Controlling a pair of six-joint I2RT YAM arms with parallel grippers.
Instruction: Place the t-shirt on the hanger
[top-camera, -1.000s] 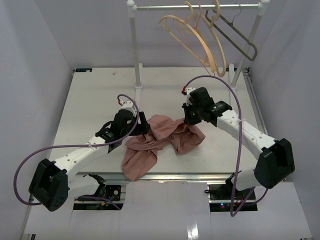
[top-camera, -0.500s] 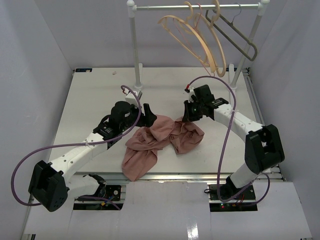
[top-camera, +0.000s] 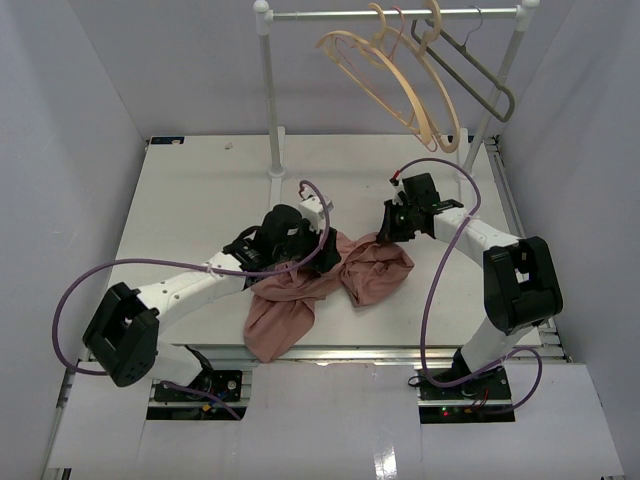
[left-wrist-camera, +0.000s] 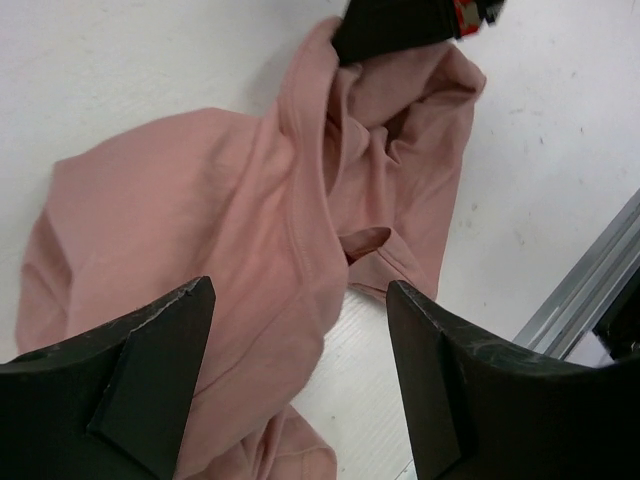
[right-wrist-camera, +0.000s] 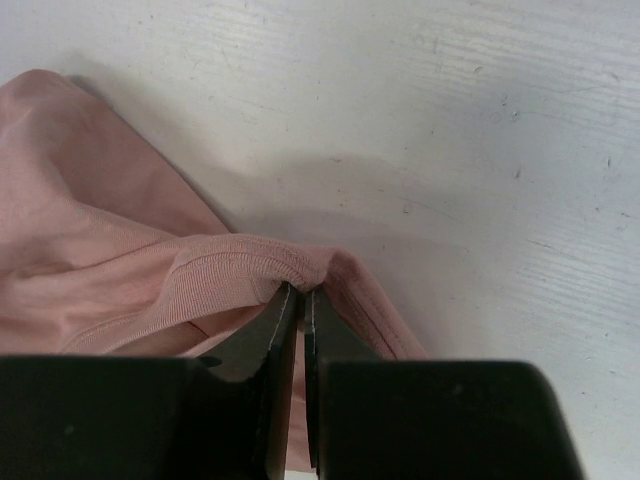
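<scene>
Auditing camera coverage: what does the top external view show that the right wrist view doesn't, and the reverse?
Only top external: the hanger hanging on the rail, and the t-shirt in its whole crumpled spread. Only right wrist: the right gripper shut on a ribbed edge of the fabric. Both: the pink t-shirt lying on the white table.

In the top view, the fingertips of the left tool (top-camera: 320, 243) and the right tool (top-camera: 388, 228) are too small and dark to tell apart. The left wrist view crops the right tool at its top edge, and the t-shirt (left-wrist-camera: 200, 200) runs off the lower left corner.
</scene>
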